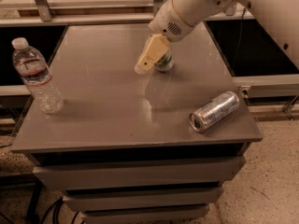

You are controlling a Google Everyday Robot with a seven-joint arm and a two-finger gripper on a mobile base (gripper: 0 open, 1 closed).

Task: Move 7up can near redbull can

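The 7up can stands upright at the back middle of the grey table; only its white-and-green lower part shows, as the gripper covers the rest. My gripper, cream-coloured, reaches down from the upper right and sits right at the can's left front side. The redbull can, slim and silver-blue, lies on its side near the table's front right corner, well apart from the 7up can.
A clear plastic water bottle stands at the table's left side. Drawers sit under the table top. A metal rail and dark shelf openings run behind the table. The floor lies to the right of the table edge.
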